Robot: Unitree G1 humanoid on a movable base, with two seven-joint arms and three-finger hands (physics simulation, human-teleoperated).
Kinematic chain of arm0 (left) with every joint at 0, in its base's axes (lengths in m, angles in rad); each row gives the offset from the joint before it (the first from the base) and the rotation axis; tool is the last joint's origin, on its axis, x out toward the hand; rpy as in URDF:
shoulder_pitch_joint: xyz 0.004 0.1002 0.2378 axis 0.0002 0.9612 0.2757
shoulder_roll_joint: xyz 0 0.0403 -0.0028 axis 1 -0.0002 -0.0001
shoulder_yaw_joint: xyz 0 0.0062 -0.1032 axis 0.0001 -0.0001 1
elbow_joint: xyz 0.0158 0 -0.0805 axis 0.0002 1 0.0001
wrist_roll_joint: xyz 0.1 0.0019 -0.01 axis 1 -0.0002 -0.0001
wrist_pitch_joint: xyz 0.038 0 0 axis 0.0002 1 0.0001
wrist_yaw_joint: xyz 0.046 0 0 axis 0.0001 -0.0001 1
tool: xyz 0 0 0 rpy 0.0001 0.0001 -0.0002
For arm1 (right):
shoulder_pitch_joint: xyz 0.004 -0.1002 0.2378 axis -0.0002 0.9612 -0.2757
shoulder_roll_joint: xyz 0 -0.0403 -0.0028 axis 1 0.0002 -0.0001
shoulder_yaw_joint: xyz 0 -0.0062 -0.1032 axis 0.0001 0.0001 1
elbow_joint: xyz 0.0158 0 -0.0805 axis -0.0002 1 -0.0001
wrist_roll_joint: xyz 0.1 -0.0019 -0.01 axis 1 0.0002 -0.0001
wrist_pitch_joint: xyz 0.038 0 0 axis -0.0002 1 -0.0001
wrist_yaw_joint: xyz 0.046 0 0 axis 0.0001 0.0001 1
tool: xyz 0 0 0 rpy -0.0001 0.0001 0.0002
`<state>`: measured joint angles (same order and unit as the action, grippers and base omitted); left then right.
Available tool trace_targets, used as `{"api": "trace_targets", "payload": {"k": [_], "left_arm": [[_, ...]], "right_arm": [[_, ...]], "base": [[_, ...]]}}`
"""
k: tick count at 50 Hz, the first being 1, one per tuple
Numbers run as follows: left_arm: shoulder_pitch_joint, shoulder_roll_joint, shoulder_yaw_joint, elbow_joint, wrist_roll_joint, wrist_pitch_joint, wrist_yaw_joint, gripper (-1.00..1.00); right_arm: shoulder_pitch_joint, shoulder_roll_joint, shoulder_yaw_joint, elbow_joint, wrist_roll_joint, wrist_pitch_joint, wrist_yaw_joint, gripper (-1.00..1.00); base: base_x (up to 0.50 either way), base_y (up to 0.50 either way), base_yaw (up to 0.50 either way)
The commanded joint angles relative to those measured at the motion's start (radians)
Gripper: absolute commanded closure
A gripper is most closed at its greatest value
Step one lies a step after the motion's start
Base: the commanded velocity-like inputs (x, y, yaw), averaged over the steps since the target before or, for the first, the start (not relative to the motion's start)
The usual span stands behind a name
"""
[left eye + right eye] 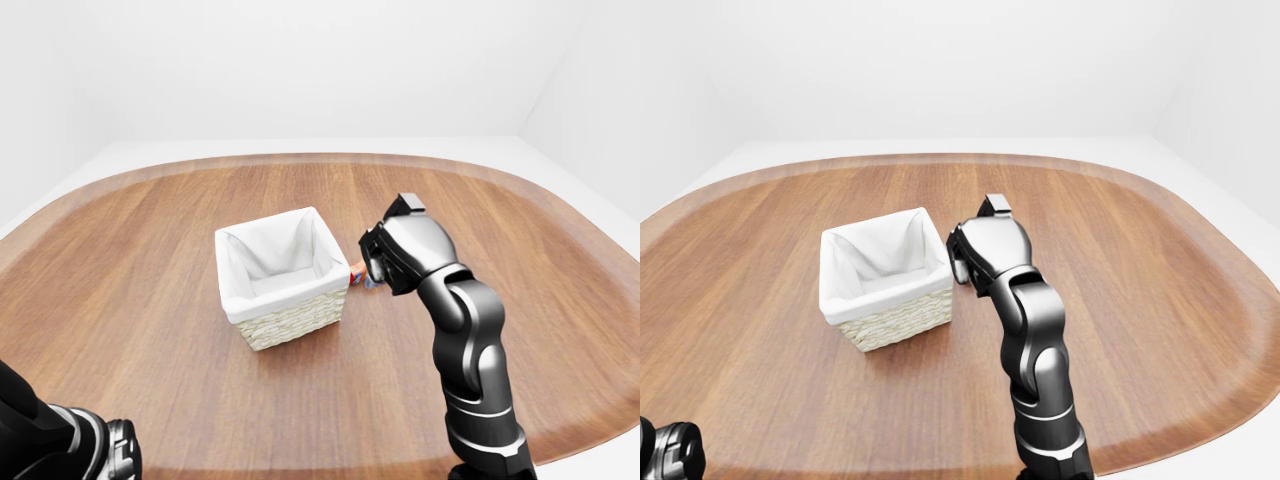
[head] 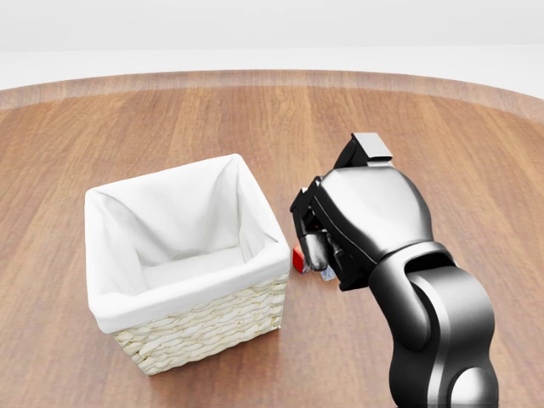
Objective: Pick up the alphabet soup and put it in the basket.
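The alphabet soup can [image 2: 298, 258] lies on its side on the wooden table, just right of the basket. Only a red sliver and a bit of its end show under my hand. My right hand [image 2: 316, 255] hangs directly over it, open, fingers [image 2: 315, 248] pointing down and holding nothing. The wicker basket [image 2: 204, 327] with a white cloth liner stands left of the can, and nothing shows inside it. My left hand [image 1: 95, 450] is a dark shape low in the bottom-left corner of the left-eye view, its fingers hidden.
The round wooden table [image 2: 442, 127] stretches wide around the basket, and its rim [image 1: 300, 158] curves along the top of the view. White floor and walls lie beyond it.
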<state>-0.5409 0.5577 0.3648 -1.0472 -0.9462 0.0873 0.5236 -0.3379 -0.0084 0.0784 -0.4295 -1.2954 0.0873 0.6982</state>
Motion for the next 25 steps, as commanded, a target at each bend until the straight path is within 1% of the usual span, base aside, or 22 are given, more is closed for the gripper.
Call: {"api": "trace_targets", "payload": {"k": [1,3,7,11,17,20,25], "left_arm": [[-0.004,0.006,-0.003,0.000,-0.009,0.000,0.000,-1.00],[-0.003,0.008,-0.001,0.000,-0.014,0.000,0.000,-1.00],[0.002,-0.002,-0.008,0.000,0.010,0.000,0.000,-1.00],[-0.003,0.012,-0.001,0.000,-0.020,0.000,0.000,-1.00],[0.002,0.011,-0.013,0.000,-0.008,0.000,0.000,-1.00],[0.000,0.021,-0.014,0.000,-0.015,0.000,0.000,-1.00],[0.000,0.026,-0.017,0.000,-0.022,0.000,0.000,-1.00]], "right_arm": [[-0.079,-0.009,-0.012,0.007,-0.023,0.000,0.000,0.95],[-0.100,0.000,-0.010,0.014,-0.023,0.000,0.000,0.95],[-0.107,0.014,0.008,0.014,-0.039,0.000,0.000,0.95],[-0.122,0.027,0.015,0.019,-0.045,0.000,0.000,0.95],[-0.171,0.036,0.015,0.029,-0.059,0.000,0.000,0.95],[-0.203,0.045,0.022,0.028,-0.075,0.000,0.000,0.95],[-0.219,0.068,0.038,0.035,-0.095,0.000,0.000,0.95]], "base": [[0.00,0.00,0.00],[0.00,0.00,0.00],[0.00,0.00,0.00],[0.00,0.00,0.00],[0.00,0.00,0.00],[0.00,0.00,0.00],[0.00,0.00,0.00]]}}
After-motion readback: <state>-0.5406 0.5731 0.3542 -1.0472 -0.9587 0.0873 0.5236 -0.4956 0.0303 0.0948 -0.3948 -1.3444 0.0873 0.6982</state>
